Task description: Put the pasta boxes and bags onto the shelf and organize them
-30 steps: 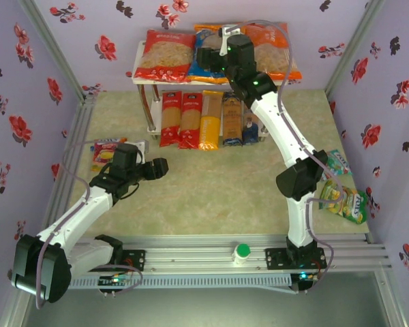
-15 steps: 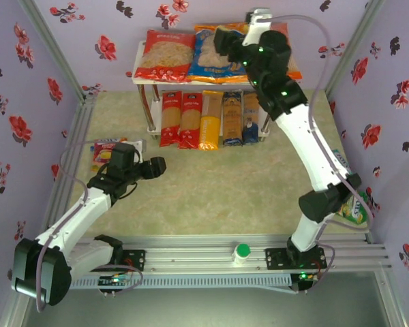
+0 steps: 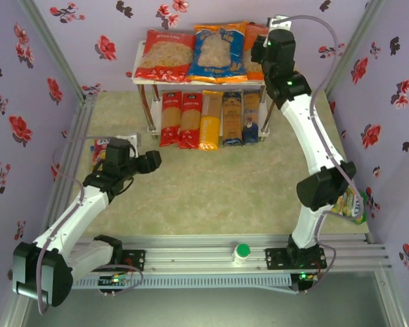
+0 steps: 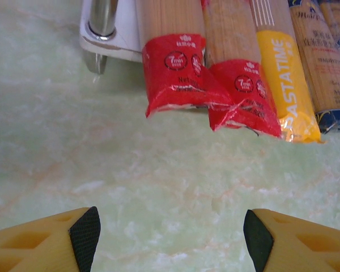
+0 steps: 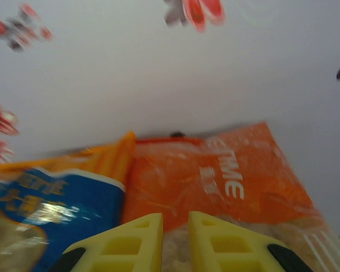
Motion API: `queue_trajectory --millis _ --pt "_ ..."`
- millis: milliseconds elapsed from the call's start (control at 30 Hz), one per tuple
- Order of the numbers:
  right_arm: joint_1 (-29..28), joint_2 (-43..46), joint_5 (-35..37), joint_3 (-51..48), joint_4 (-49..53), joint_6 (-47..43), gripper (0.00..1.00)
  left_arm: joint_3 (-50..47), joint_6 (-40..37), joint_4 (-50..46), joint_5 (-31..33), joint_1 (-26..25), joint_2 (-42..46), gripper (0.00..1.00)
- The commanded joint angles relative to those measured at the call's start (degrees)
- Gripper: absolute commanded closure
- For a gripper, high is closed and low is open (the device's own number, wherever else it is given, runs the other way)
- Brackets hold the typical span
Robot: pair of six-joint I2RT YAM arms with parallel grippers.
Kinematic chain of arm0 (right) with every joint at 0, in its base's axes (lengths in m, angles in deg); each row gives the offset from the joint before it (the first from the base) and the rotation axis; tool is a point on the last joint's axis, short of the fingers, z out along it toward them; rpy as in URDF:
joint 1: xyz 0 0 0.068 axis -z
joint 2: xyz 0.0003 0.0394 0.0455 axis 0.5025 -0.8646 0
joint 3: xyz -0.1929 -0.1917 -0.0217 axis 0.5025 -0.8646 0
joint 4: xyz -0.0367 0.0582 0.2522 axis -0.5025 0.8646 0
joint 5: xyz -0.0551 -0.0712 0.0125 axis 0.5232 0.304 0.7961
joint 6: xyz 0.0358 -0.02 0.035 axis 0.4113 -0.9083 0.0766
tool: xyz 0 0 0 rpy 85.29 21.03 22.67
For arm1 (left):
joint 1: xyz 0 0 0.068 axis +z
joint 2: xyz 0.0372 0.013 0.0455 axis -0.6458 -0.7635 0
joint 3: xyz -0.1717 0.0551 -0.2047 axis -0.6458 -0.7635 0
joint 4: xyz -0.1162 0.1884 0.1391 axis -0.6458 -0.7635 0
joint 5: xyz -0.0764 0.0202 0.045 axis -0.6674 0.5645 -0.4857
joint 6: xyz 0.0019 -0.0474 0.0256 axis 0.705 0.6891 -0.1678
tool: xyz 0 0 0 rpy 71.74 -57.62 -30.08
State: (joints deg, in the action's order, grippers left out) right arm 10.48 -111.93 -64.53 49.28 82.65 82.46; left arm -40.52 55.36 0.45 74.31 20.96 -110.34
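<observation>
The shelf (image 3: 144, 80) holds three bags on top: red (image 3: 165, 54), blue with orange edges (image 3: 220, 53), and orange (image 3: 253, 56), half hidden by my right arm. Five pasta boxes lie side by side on the lower board: two red (image 3: 180, 120), one yellow (image 3: 210, 120), two dark blue (image 3: 240, 119). My right gripper (image 3: 262, 49) hovers over the orange bag (image 5: 226, 175), fingers nearly together, nothing between them (image 5: 174, 218). My left gripper (image 3: 150, 161) is open and empty (image 4: 170, 232), low over the table in front of the red boxes (image 4: 173, 73).
A red-and-yellow snack packet (image 3: 102, 146) lies beside my left arm. A green-yellow packet (image 3: 351, 204) lies by the right wall. A white-and-green knob (image 3: 241, 253) sits on the front rail. A shelf leg (image 4: 102, 22) stands left of the red boxes.
My right arm swung from above the blue bag to the shelf's right end, and its jaws closed. My left arm drifted slightly left and back, still open.
</observation>
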Motion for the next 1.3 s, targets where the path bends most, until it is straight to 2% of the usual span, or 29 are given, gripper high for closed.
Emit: queue_trajectory --millis 0,167,200,400,433,500,700,767,900,1000,1167,1267 --pt "0.6 -1.1 1.3 2.3 2.6 0.5 0.8 1.1 -1.9 0.5 1.9 1.1 -0.2 0.29" --pt "1.3 -0.9 1.3 -1.7 4.2 2.2 0.8 1.5 -1.9 0.8 1.9 2.6 -1.3 0.28" --pt "1.5 -0.5 -0.6 -2.8 4.6 2.8 0.81 1.5 -1.9 0.8 1.9 2.9 -1.2 0.28" --pt "1.7 2.6 -2.2 -8.9 6.5 4.8 0.82 2.6 -2.0 0.3 1.6 3.8 -0.8 0.27" --pt "1.8 3.2 -2.6 -9.7 6.3 5.0 0.8 2.6 -2.1 0.2 1.4 3.9 -0.6 0.27" --pt "1.8 4.6 -3.6 -12.0 4.7 5.0 0.67 2.5 -2.2 0.7 1.5 4.0 -0.3 0.25" --pt "2.1 5.9 -4.8 -12.7 -1.6 4.0 0.44 2.2 -2.5 3.2 1.6 5.0 -1.3 0.25" --pt "2.2 6.5 -4.5 -12.4 -4.6 3.5 0.32 2.0 -2.6 4.4 1.8 5.3 -1.2 0.25" --pt "2.4 9.3 -3.3 -11.2 -8.0 1.8 0.23 2.5 -3.1 5.1 1.9 6.6 -1.2 0.25" --pt "2.3 13.7 -1.8 -12.3 -9.4 0.1 0.22 3.1 -3.8 5.3 2.0 7.3 -0.7 0.26" --pt "2.4 26.8 3.1 -22.6 -10.9 -2.4 0.19 3.6 -4.6 5.5 2.6 8.2 1.2 0.26" --pt "2.4 36.8 6.0 -31.0 -6.3 -1.8 0.16 3.4 -5.4 5.5 3.3 8.7 2.7 0.24"
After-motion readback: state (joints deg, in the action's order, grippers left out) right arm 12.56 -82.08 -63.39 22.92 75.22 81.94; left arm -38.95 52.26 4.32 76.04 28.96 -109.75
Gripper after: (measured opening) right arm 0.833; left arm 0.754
